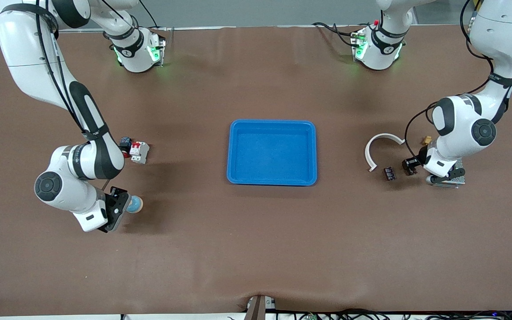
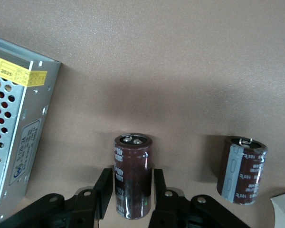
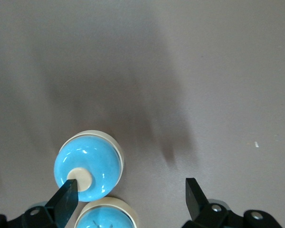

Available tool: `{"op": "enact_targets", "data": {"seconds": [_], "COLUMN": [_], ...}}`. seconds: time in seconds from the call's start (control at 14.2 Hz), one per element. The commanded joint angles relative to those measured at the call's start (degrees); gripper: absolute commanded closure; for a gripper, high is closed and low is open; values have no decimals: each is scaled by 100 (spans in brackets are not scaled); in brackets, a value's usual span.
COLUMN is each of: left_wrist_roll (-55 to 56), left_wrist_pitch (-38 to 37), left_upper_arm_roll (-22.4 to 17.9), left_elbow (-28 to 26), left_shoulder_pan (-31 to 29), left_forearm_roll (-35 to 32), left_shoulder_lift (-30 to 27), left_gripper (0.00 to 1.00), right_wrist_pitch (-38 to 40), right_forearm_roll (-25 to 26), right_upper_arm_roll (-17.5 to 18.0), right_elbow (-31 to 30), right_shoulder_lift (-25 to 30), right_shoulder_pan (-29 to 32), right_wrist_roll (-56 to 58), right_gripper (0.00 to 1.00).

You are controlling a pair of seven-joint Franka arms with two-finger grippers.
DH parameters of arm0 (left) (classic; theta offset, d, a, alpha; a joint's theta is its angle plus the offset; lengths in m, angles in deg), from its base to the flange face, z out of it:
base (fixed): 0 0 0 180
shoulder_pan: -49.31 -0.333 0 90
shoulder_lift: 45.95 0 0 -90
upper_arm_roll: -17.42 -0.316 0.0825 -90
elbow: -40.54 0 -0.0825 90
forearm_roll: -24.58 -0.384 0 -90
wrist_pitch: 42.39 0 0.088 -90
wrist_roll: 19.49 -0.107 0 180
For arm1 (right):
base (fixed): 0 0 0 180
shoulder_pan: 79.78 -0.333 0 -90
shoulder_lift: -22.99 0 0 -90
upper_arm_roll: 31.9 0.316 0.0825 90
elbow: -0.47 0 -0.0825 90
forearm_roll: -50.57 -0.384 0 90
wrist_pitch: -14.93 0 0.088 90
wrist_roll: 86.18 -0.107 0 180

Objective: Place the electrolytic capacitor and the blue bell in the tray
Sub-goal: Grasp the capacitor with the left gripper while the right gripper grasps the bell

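Observation:
The bright-blue tray (image 1: 272,178) lies empty at the table's middle. My left gripper (image 1: 411,167) is low at the left arm's end, closing on a dark brown electrolytic capacitor (image 2: 133,175) that sits between its fingers (image 2: 102,190). A second capacitor (image 2: 242,171) stands beside it, apart. My right gripper (image 1: 120,206) is open and low at the right arm's end, beside the blue bell (image 1: 135,204). In the right wrist view (image 3: 130,187) two blue bells show: one (image 3: 88,166) at a fingertip (image 3: 66,194), another (image 3: 104,217) partly cut off.
A perforated metal box (image 1: 454,178) lies beside the left gripper, also in the left wrist view (image 2: 14,142). A white curved piece (image 1: 382,149) and a small yellow part (image 1: 426,140) lie nearby. A red-and-white breaker (image 1: 139,152) and a small blue part (image 1: 125,142) lie by the right arm.

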Motion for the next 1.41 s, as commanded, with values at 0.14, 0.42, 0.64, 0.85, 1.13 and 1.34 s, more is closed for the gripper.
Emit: {"op": "enact_targets", "data": {"seconds": [0.14, 0.42, 0.64, 0.85, 1.13, 1.34], "left_wrist_roll": [72, 81, 89, 526, 1406, 2100], "left_wrist_pitch": [74, -179, -1345, -2261, -2623, -2659], "left_upper_arm_roll": [5, 31, 188, 521, 1207, 1533], "left_elbow": [60, 139, 769, 1394, 1607, 1616], "left_shoulder_pan": [-36, 16, 34, 34, 43, 296], "left_forearm_roll": [-120, -120, -120, -120, -120, -120], "left_shoulder_lift": [18, -377, -597, -580, -580, -554], "left_gripper": [100, 100, 100, 100, 100, 100], "right_wrist_pitch": [-24, 204, 179, 170, 108, 47], "right_forearm_roll": [-22, -22, -22, -22, -22, -250], "right_upper_arm_roll": [183, 174, 174, 182, 191, 191], "right_elbow": [-366, -384, -410, -419, -515, -629], "right_shoulder_lift": [196, 407, 390, 372, 372, 381], "right_shoulder_pan": [95, 104, 112, 121, 113, 78], "right_wrist_roll": [108, 108, 108, 99, 90, 99], "right_gripper": [0, 0, 0, 0, 0, 0]}}
